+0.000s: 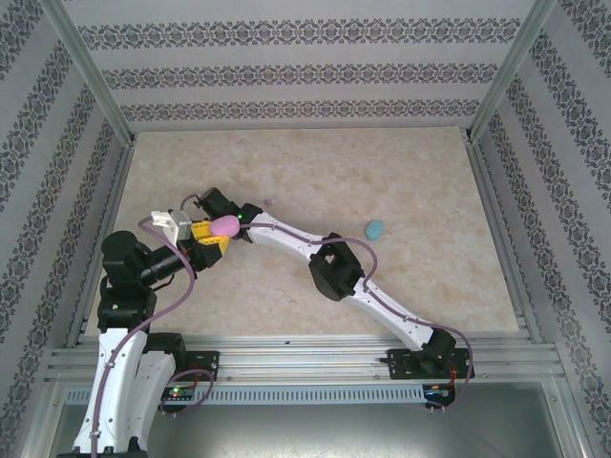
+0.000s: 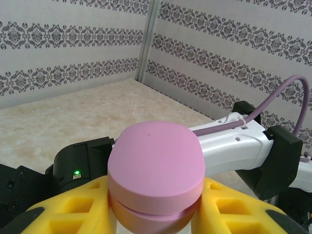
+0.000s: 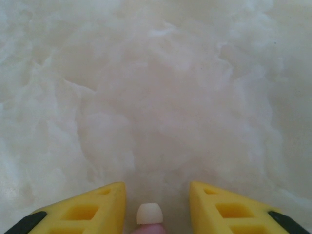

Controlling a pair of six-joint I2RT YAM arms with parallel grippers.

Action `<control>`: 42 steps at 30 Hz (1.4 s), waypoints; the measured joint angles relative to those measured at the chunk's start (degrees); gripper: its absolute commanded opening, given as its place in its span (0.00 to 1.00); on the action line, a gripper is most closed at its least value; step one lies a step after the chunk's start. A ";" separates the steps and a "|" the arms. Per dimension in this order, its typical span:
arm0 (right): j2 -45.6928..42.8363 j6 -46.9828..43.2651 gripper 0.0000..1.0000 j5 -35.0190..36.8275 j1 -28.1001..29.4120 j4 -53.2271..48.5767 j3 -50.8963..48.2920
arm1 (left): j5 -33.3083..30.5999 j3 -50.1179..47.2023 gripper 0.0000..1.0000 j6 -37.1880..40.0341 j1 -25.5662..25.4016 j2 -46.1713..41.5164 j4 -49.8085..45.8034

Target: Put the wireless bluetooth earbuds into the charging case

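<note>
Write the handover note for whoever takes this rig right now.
Left gripper: shut on the pink case; its lid looks closed.
Right gripper: open, fingers either side of a pink earbud with a white tip, not touching it.
Blue case: alone on the table, to the right.
Tiny pinkish speck beyond the grippers: maybe another earbud, too small to tell.
Done: nothing I can confirm seated.
Left: grasp the earbud, open the pink case, seat the buds.

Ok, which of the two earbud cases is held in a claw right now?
The pink oval case, clamped in the left claw. The blue case lies free on the table, off to the right, with no claw near it.
</note>
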 measured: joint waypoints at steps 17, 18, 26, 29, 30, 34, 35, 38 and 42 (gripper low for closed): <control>-21.97 2.29 0.28 -1.05 -1.99 10.84 -38.97 | 0.44 -0.81 0.31 -0.70 0.00 -1.29 0.07; -23.89 2.80 0.28 -1.44 -2.47 11.78 -42.27 | 0.48 -0.92 0.32 -0.90 0.00 -1.40 0.07; -38.80 7.67 0.38 -4.50 -7.48 20.26 -67.36 | 1.75 -3.63 0.30 -2.91 0.00 -1.77 2.01; -42.82 9.27 0.46 -5.44 -8.74 21.70 -73.26 | 1.77 -4.50 0.29 -3.48 -0.02 -1.77 2.25; -43.87 9.84 0.47 -5.77 -8.79 21.97 -74.64 | 1.75 -4.63 0.29 -3.72 -0.02 -1.77 2.25; -44.81 11.08 0.49 -6.75 -8.98 21.68 -75.36 | 1.64 -4.72 0.29 -4.13 -0.02 -1.99 2.36; -44.63 11.15 0.50 -6.95 -8.83 20.83 -74.53 | 1.49 -4.72 0.29 -4.15 -0.02 -2.08 2.40; -41.64 11.08 0.51 -7.28 -7.65 17.42 -67.17 | 0.94 -4.72 0.29 -4.17 -0.02 -2.29 2.45; -33.92 10.88 0.51 -7.34 -5.25 14.01 -51.76 | -0.02 -4.72 0.29 -4.22 -0.02 -2.40 2.45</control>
